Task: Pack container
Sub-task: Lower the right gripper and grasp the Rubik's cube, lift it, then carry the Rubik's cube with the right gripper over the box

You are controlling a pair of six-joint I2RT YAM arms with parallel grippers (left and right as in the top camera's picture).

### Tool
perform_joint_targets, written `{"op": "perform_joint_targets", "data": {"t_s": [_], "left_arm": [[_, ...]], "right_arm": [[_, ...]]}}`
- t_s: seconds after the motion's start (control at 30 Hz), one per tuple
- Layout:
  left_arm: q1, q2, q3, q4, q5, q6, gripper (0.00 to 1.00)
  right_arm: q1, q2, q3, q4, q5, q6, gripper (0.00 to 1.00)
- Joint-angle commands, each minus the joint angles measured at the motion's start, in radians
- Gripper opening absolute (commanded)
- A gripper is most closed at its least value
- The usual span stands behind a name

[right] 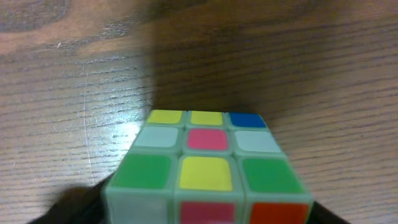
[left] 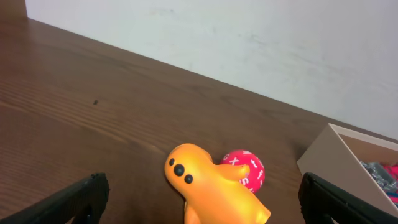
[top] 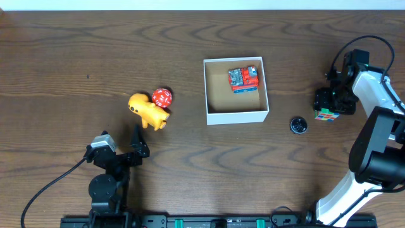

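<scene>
Straddling a multicoloured plastic puzzle cube (right: 208,168) is the right gripper (top: 329,104), clamped or loose I cannot tell; the left gripper (top: 123,142) gapes wide. The white square cardboard container (top: 235,116) sits between them.

- Table (top: 63,63): dark wood grain, fine lines, low sheen; pale glare patch in right wrist view.
- Container (top: 236,116): cardboard, white matt outer walls, brown matt inside.
- Red-grey toy (top: 243,78) in container: finish too small to tell.
- Yellow toy (left: 217,193), frame centre-left: smooth, glossy, plastic or rubber look.
- Red ball (left: 249,171): duller, white printed marks.
- Cube (right: 208,171): plastic, pale green body, smooth coloured tiles with soft shine.
- Black round thing (top: 298,125): glossy.
- Right arm shell (top: 380,92): white smooth plastic.
- Wall (left: 249,50): white, matt.
</scene>
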Motion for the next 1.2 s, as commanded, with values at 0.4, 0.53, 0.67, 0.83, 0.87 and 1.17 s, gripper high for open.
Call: {"op": "perform_joint_targets", "data": {"t_s": [0.4, 0.53, 0.67, 0.83, 0.87, 1.17], "left_arm": [[0.005, 0.0, -0.021, -0.036, -0.008, 0.016, 0.98], [0.005, 0.0, -0.021, -0.036, -0.008, 0.016, 0.98], [0.005, 0.0, -0.021, -0.036, -0.008, 0.016, 0.98], [0.005, 0.0, -0.021, -0.036, -0.008, 0.016, 0.98], [0.005, 0.0, -0.021, -0.036, -0.008, 0.016, 0.98], [0.005, 0.0, -0.021, -0.036, -0.008, 0.016, 0.98]], "right_arm": [[0.012, -0.013, 0.045, -0.014, -0.132, 0.09, 0.44], [0.041, -0.018, 0.104, -0.016, -0.182, 0.11, 0.44], [0.08, -0.018, 0.186, -0.027, -0.187, 0.128, 0.44], [0.14, -0.018, 0.322, -0.06, -0.187, 0.172, 0.44], [0.154, -0.018, 0.347, -0.062, -0.188, 0.182, 0.44], [0.327, -0.018, 0.5, 0.008, -0.187, 0.265, 0.45]]}}
